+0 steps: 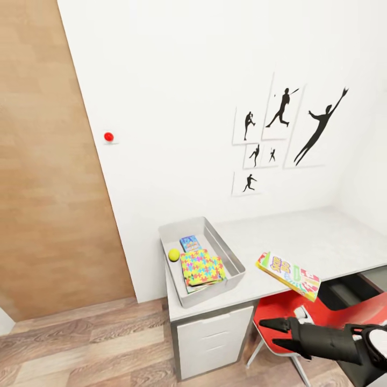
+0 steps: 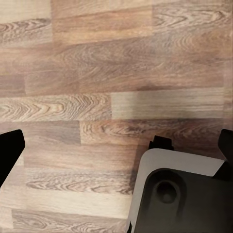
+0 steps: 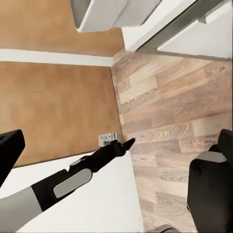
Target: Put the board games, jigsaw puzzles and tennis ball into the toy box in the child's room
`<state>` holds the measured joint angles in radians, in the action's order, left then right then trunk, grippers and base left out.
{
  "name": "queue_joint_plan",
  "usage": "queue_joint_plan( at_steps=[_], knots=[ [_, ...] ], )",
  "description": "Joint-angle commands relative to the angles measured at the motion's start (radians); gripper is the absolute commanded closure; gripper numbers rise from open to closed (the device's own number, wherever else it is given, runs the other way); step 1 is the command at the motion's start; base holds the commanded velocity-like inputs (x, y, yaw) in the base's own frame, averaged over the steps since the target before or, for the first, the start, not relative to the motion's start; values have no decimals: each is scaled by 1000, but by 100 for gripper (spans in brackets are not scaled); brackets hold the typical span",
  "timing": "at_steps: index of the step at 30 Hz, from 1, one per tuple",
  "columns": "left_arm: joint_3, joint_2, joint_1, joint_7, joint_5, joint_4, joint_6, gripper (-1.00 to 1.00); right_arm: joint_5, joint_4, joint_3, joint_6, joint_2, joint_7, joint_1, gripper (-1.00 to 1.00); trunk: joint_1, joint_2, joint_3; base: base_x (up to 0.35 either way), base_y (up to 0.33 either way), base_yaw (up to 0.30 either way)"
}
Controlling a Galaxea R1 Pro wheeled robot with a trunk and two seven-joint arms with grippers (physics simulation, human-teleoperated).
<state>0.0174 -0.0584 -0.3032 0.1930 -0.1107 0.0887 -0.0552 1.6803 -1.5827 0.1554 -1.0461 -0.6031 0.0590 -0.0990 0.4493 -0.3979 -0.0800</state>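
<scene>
The light grey toy box (image 1: 236,269) stands at the left end of the table (image 1: 317,239). Inside it lie the tennis ball (image 1: 173,255), a blue board game (image 1: 190,243) and a bright jigsaw puzzle (image 1: 202,267) stacked on other flat things. A green-red-yellow board game (image 1: 288,275) lies tilted on the table's front edge, right of the box. My right gripper (image 1: 267,332) is open and empty, below and in front of that game, apart from it. My left gripper (image 2: 116,145) is open over the wood floor.
A red chair (image 1: 279,312) sits under the table behind my right gripper. White drawer fronts (image 1: 212,336) are below the box. A brown door (image 1: 48,161) fills the left wall. Black silhouette pictures (image 1: 282,110) hang above the table. My left arm (image 3: 73,182) crosses the right wrist view.
</scene>
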Motion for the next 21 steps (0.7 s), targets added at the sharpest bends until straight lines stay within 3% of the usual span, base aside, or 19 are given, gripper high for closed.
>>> queue_joint_plan(
  at_steps=[1, 5, 6, 10, 13, 15, 21],
  knots=[
    [1, 0, -1, 0, -10, -1, -5, -100, -19, 0, 16, -1, 8, 6, -1, -100, 1, -2, 0, 0, 0, 0],
    [1, 0, -2, 0, -10, 0, -5, -100, -141, 5, 65, -1, 59, 6, -1, -100, 1, -2, 6, 0, 0, 0],
    [1, 0, -2, 0, -10, 0, -5, -100, -212, 8, 82, -1, 90, 6, -1, -100, 1, -2, 8, 0, 0, 0],
    [1, 0, -2, 0, -9, 0, -5, -100, -355, 18, 102, -1, 145, 4, 8, -100, 1, -2, 15, 0, 0, 0],
    [1, 0, -2, 0, -9, -1, -5, -100, -446, 43, 108, -1, 173, 2, 26, -100, 1, -2, 20, 0, 0, 0],
    [1, 0, -2, 0, -9, -1, -5, -100, -494, 70, 110, -1, 184, 1, 39, -100, 1, -2, 23, 0, 0, 0],
    [1, 0, -2, -1, -9, 0, -5, -100, -560, 132, 110, 3, 198, -1, 57, -100, 1, -2, 33, 0, 0, 0]
  ],
)
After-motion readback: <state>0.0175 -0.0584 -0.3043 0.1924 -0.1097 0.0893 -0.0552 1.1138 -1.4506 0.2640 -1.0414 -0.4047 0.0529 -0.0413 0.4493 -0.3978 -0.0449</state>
